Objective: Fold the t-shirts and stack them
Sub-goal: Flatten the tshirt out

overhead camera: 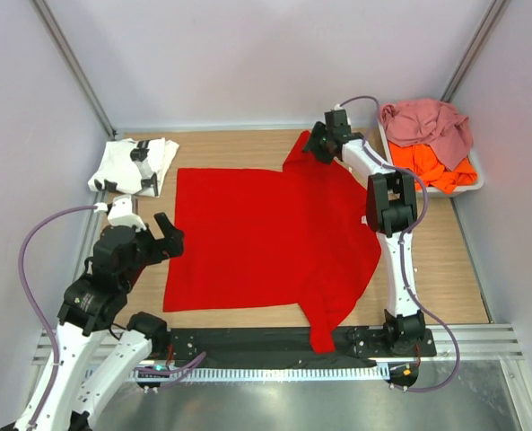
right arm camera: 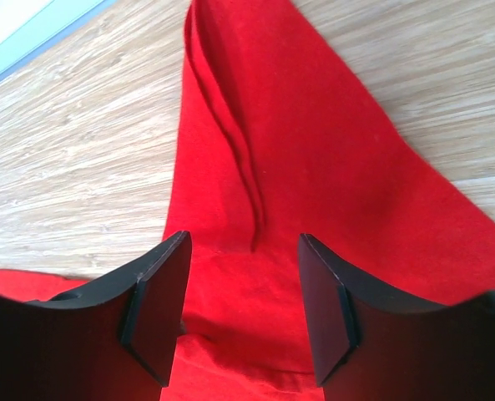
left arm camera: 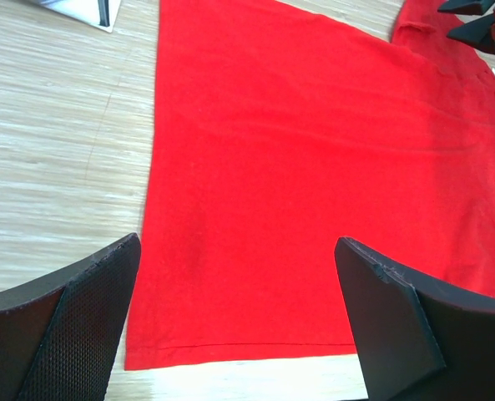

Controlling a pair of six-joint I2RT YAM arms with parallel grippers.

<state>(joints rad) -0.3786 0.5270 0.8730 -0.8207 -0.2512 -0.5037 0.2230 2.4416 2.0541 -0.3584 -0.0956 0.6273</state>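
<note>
R hand [right arm camera: 243,244], fingers apart astride far sleeve of flat bright red cloth t-shirt [overhead camera: 266,242]: pinch both layers before lifting. L hand [overhead camera: 164,235], wide apart at tee's left hem, should pin it.

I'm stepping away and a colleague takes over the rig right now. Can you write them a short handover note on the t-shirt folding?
Left gripper: open, holding nothing, over the left edge of the red t-shirt.
Right gripper: open, fingers astride that shirt's far sleeve, not visibly pinching it.
Things: the red t-shirt lies spread flat mid-table, unfolded. The white t-shirt sits folded at the far left. The pink t-shirt and orange t-shirt lie bunched in the tray at the far right.
Done: white one folded.
Left: fold the red, then the pink and orange, and stack all four.
</note>
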